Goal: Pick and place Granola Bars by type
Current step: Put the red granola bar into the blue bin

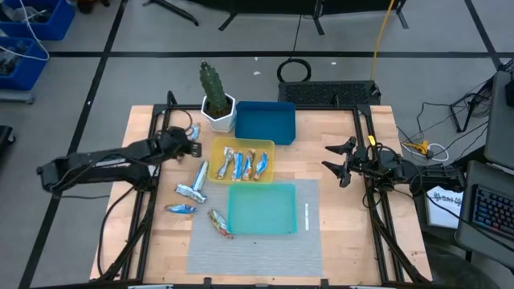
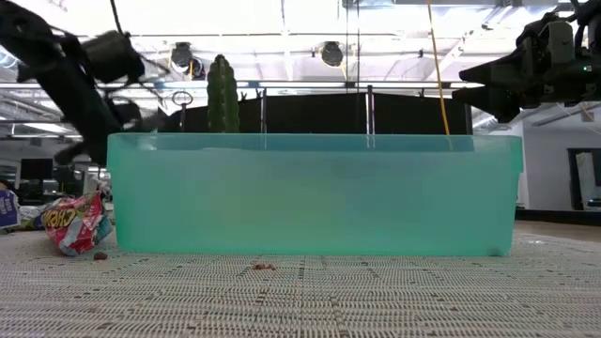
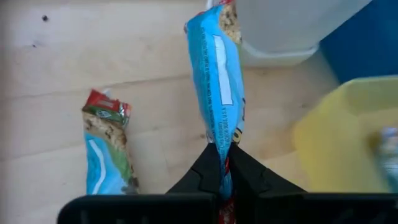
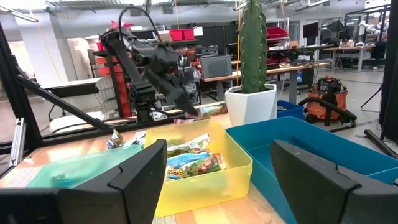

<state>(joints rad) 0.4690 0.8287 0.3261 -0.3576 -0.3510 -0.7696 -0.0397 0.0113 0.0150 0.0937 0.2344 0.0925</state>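
Nearest you, the teal tray (image 1: 263, 210) is sitting on the grey mat (image 1: 253, 253) at the front of the worktop (image 1: 337, 132). One granola bar with a red-orange wrapper (image 1: 218, 223) is lying on the mat just beside the tray's left wall; it is also showing in the low view at the tray's left corner. Further left, you are seeing a blue bar (image 1: 181, 209) on the bare wood, and a small cluster of blue bars (image 1: 193, 185) lying just behind it.

Behind the teal tray, the yellow tray (image 1: 216, 147) is holding several bars (image 1: 241, 164) side by side. Your left end effector (image 3: 224, 163) is hovering at that tray's left, fingers clenched on the end of a blue granola bar (image 3: 214, 74), which is hanging past the fingertips over the wood. Another bar (image 3: 106, 149) is lying flat on the wood near it. Whether it is one of the bars in the high view, you cannot tell.

Your right end effector (image 1: 341, 160) is waiting over the right side of the worktop, well apart from the trays, fingers spread and holding nothing.

Farthest back, the blue tray (image 1: 265, 120) is standing behind the yellow one, with a cactus in a white pot (image 1: 215, 98) just to its left.
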